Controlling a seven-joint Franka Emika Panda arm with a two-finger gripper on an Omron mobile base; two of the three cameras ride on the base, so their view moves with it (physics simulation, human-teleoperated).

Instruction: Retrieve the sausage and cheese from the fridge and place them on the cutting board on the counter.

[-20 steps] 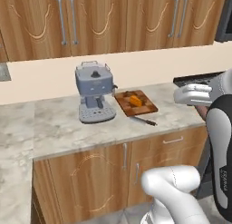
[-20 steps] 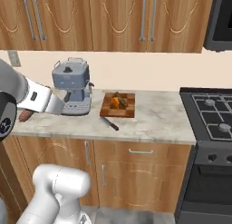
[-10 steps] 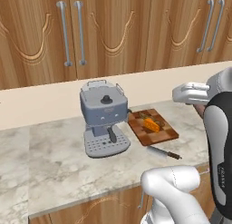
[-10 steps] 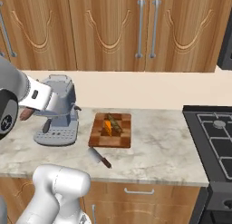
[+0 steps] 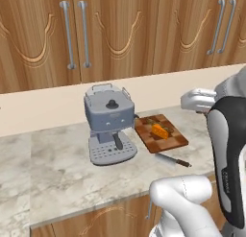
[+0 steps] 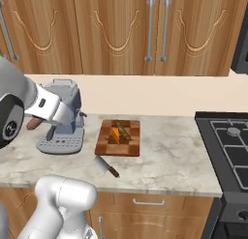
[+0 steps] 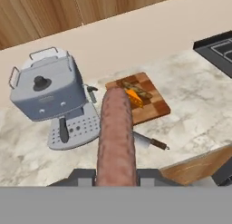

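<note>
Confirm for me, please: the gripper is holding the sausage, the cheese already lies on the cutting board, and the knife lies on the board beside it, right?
Not quite. The knife lies on the counter just in front of the cutting board, not on it; the right base view shows this. The rest holds: the gripper holds the sausage, and the cheese lies on the board.
</note>
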